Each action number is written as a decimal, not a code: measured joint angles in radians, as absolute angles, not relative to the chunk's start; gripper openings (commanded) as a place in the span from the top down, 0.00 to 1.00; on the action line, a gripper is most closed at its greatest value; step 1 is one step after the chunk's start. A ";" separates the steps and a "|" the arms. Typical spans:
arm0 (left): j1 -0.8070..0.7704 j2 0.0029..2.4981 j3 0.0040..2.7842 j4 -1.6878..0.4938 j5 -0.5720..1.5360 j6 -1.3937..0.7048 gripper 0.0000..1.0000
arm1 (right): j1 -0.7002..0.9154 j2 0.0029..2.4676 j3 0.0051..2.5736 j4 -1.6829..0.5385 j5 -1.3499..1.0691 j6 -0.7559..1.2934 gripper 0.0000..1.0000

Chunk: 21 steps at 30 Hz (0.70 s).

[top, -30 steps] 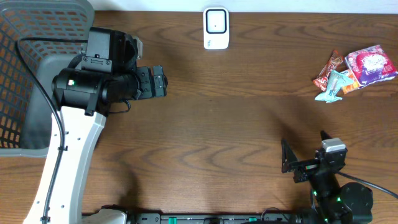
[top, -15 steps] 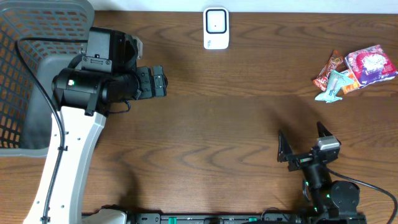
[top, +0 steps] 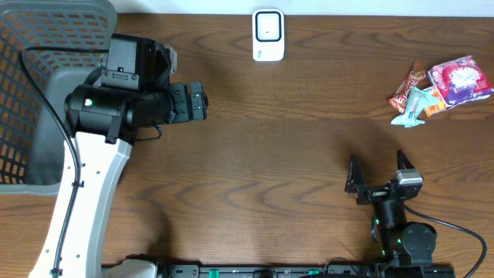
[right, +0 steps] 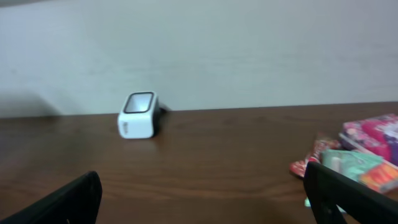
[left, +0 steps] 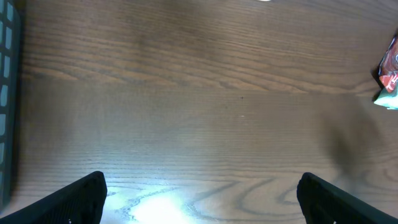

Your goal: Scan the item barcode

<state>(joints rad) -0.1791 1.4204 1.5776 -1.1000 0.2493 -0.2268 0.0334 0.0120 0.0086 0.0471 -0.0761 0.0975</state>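
Overhead view, clock face w/ 12 at the table's far edge.

Grey plastic mesh basket (top: 23, 100) sits at 9–10 o'clk, overlapping the L edge of the dark brown wood-grain table (top: 270, 147). The L arm, a white link w/ black motor housing (top: 100, 112), comes up from 7 o'clk beside the basket's rim. L gripper (top: 202, 101) is at approx 10 o'clk and points toward 3 o'clk. Its jaws are released and spread wide, grasping nothing. The L wrist cam shows its black fingers (left: 74, 199) in the bottom corners w/ bare wood btwn them.

Small white box-shaped barcode scanner w/ a dark window (top: 268, 35) stands at 12 o'clk, near the far edge, well apart from both grippers. The R wrist cam has it in front of a pale wall (right: 249, 50).

Pile of snack packets (top: 436, 91) lies at 2 o'clk. It has a red-brown wrapper (top: 407, 86), a teal packet (top: 413, 106), an orange packet (top: 434, 100) and a pink packet (top: 459, 79), all touching or overlapping. No gripper touches it.

R gripper (top: 377, 171) is at 3–4 o'clk, aimed toward 12. Its jaws are released, wide and grasping nothing. The pile is well apart from it, toward 1 o'clk.
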 measured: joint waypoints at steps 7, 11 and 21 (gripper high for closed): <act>-0.179 1.420 1.578 -1.099 0.249 -0.226 0.02 | 0.033 0.012 0.007 -0.071 -0.036 0.100 0.01; -0.179 1.420 1.578 -1.100 0.249 -0.227 0.02 | 0.033 0.012 0.007 -0.071 -0.030 0.079 0.01; -0.179 1.420 1.578 -1.100 0.249 -0.226 0.02 | 0.033 0.012 0.007 -0.071 -0.030 0.012 0.01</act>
<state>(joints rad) -0.1791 1.4204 1.5776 -1.0996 0.2493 -0.2264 0.0334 0.0120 0.0071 -0.0708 -0.0299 0.0124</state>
